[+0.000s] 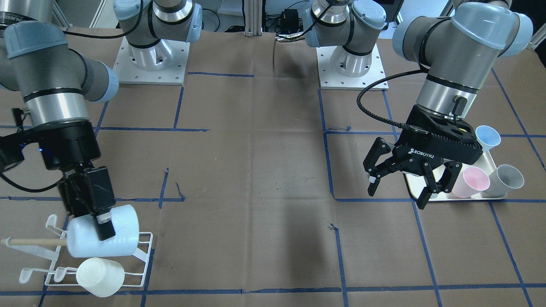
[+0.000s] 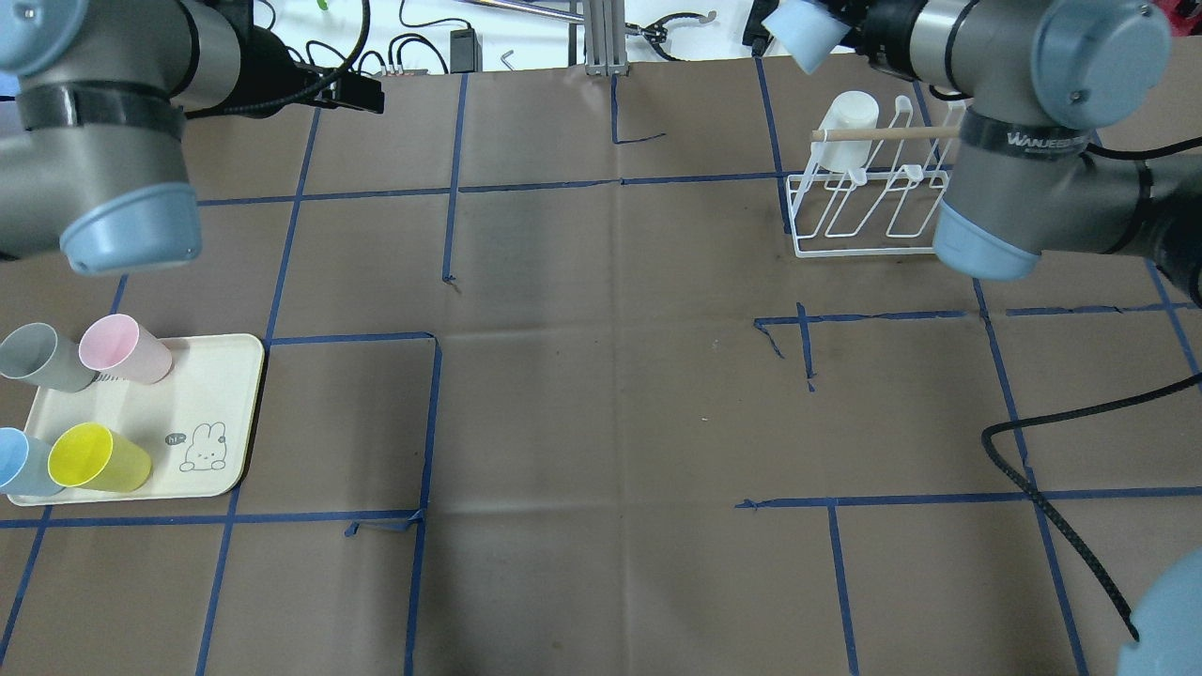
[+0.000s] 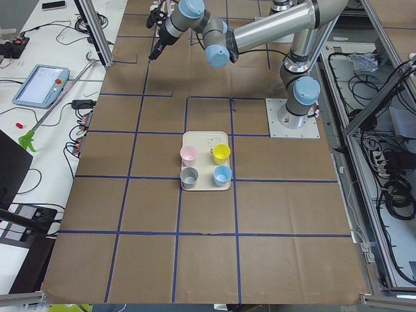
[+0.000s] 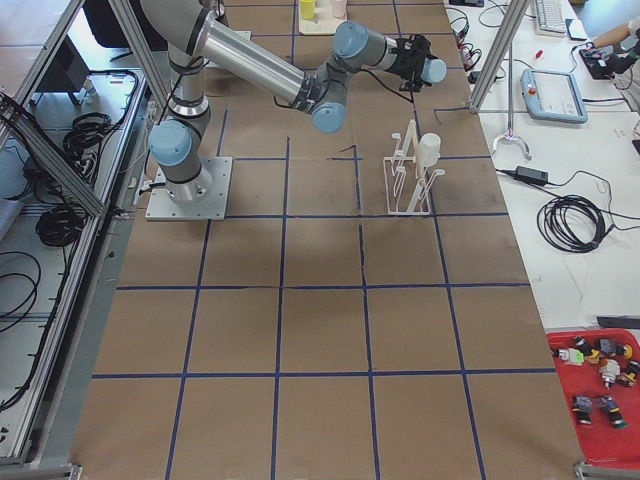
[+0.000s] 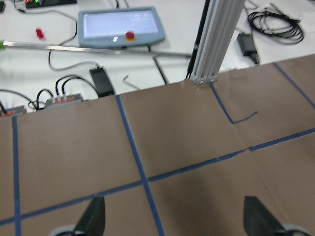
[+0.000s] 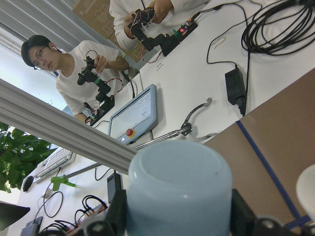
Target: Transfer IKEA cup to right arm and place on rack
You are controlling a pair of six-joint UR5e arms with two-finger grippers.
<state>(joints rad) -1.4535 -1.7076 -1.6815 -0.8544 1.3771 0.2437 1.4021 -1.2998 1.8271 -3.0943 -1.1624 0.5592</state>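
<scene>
My right gripper (image 1: 104,225), boxy black with flat fingers, is shut on a pale blue cup (image 1: 121,238). It holds the cup on its side high above the table, out past the white wire rack (image 1: 147,256) and its wooden dowel (image 1: 34,242). The right wrist view shows the cup (image 6: 179,191) between the fingers. From overhead the cup (image 2: 803,33) is beyond the rack (image 2: 845,249). A white cup (image 1: 100,277) hangs upside down on a rack prong. My left gripper (image 1: 399,194), with linked-bar fingers, is open and empty high over the table, well away from the tray.
A cream tray (image 2: 216,413) with a drawn animal sits on my left, holding grey (image 2: 38,357), pink (image 2: 122,349), blue (image 2: 23,462) and yellow (image 2: 97,458) cups. Blue tape lines cross the brown table cover. Operators sit beyond the far edge.
</scene>
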